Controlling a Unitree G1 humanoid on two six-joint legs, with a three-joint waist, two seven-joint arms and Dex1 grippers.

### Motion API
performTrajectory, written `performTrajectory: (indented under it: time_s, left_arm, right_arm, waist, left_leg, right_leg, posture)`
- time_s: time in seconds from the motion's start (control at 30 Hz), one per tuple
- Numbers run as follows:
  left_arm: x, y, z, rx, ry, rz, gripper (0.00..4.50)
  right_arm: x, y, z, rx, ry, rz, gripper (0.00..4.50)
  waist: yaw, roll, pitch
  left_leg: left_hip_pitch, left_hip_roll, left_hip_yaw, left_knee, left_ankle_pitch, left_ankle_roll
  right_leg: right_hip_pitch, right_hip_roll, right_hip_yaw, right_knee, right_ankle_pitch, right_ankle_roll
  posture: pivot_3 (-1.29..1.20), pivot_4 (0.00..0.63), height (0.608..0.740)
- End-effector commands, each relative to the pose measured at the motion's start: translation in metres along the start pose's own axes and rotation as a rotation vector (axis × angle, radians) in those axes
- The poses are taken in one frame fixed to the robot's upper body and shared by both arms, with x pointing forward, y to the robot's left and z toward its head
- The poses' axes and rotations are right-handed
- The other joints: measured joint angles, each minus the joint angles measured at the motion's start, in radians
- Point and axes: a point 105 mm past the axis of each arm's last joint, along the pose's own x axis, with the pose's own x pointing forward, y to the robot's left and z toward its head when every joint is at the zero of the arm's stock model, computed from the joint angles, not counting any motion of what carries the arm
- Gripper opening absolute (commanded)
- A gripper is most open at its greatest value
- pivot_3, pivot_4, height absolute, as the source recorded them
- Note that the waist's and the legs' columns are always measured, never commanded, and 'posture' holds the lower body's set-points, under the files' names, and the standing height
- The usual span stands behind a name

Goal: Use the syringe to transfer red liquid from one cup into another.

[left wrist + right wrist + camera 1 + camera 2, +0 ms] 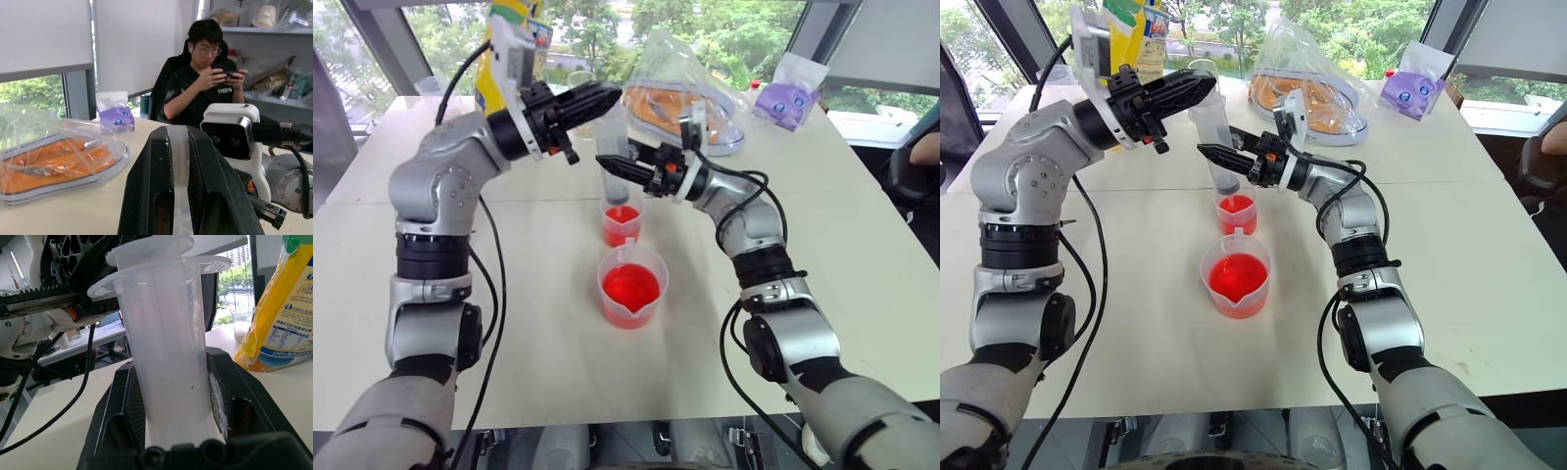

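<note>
Two arms meet above the small narrow cup (pixel 621 223), which holds red liquid (pixel 622 214) and stands on the white table (pixel 862 284). The syringe (pixel 616 147) rises upright out of this cup, its lower end inside the rim, its clear barrel reaching up between the two grippers.

The right gripper (pixel 619 167) comes in from the right of the narrow cup with its forearm bent up from the elbow and its wrist turned so the fingers point sideways across the table toward the left arm. Its black fingers are closed on the syringe's barrel just above the cup; the right wrist view shows the barrel (pixel 166 357) clamped between the pads.

The left gripper (pixel 605 96) reaches over from the left of the cup, higher than the right one, forearm roughly level, its fingers pressed together at the top of the syringe. What exactly they pinch there cannot be made out.

The wider spouted beaker (pixel 631 286), also holding red liquid, stands just in front of the narrow cup, nearer the robot, apart from both grippers.
</note>
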Motion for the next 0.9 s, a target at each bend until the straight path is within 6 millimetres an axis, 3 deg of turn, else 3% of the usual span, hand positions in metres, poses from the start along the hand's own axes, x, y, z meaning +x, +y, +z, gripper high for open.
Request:
performTrajectory:
  time_s: [0.03,0.23,0.47,0.6,0.77,0.8,0.9]
  left_arm:
    - [0.002,-0.013,-0.027,-0.045,0.087,-0.058,0.06]
    - [0.001,-0.015,-0.029,-0.054,0.087,-0.058,0.06]
    - [-0.001,-0.008,-0.004,-0.077,0.011,-0.035,0.06]
    - [-0.005,-0.003,0.006,-0.077,-0.011,-0.011,1.55]
    - [-0.017,0.009,0.022,-0.054,-0.053,0.053,4.13]
    - [-0.022,0.013,0.025,-0.051,-0.059,0.068,4.42]
    - [-0.035,0.015,0.032,-0.039,-0.058,0.079,4.42]
  right_arm:
    - [-0.001,-0.01,0.067,-0.129,-0.179,-0.036,1.41]
    - [0.0,-0.011,0.067,-0.134,-0.172,-0.035,1.41]
    - [0.0,-0.008,0.047,-0.102,-0.124,-0.034,1.41]
    - [0.001,-0.005,0.037,-0.078,-0.107,-0.026,1.41]
    - [0.002,0.0,0.023,-0.042,-0.09,-0.027,1.41]
    - [0.002,0.0,0.02,-0.035,-0.087,-0.027,1.41]
    - [0.002,0.002,0.015,-0.023,-0.081,-0.03,1.41]
  waist:
    - [0.0,0.0,0.0]
    - [0.0,0.0,0.0]
    - [0.0,0.0,0.0]
    - [0.0,0.0,0.0]
    - [-0.002,0.0,0.0]
    - [-0.004,0.0,0.0]
    - [-0.005,0.0,0.0]
  left_leg:
    - [0.0,0.0,0.0,0.0,0.0,0.0]
    - [0.0,0.0,0.0,0.0,0.0,0.0]
    - [0.0,0.0,0.0,0.0,0.0,0.0]
    - [0.0,0.0,0.0,0.0,0.0,0.0]
    - [0.0,0.0,0.0,0.0,0.0,0.0]
    - [0.0,0.0,0.0,0.0,0.0,0.0]
    - [0.0,0.0,0.0,0.0,0.0,0.0]
  right_leg:
    - [0.0,0.0,0.0,0.0,0.0,0.0]
    - [0.0,0.0,0.0,0.0,0.0,0.0]
    - [0.0,0.0,0.0,0.0,0.0,0.0]
    - [0.0,0.0,0.0,0.0,0.0,0.0]
    - [0.0,0.0,0.0,0.0,0.0,0.0]
    - [0.0,0.0,0.0,0.0,0.0,0.0]
    - [0.0,0.0,0.0,0.0,0.0,0.0]
  posture:
    - [0.0,0.15,0.74]
    - [0.0,0.15,0.74]
    - [0.0,0.15,0.74]
    - [0.0,0.15,0.74]
    - [0.0,0.15,0.74]
    - [0.0,0.15,0.74]
    - [0.0,0.15,0.74]
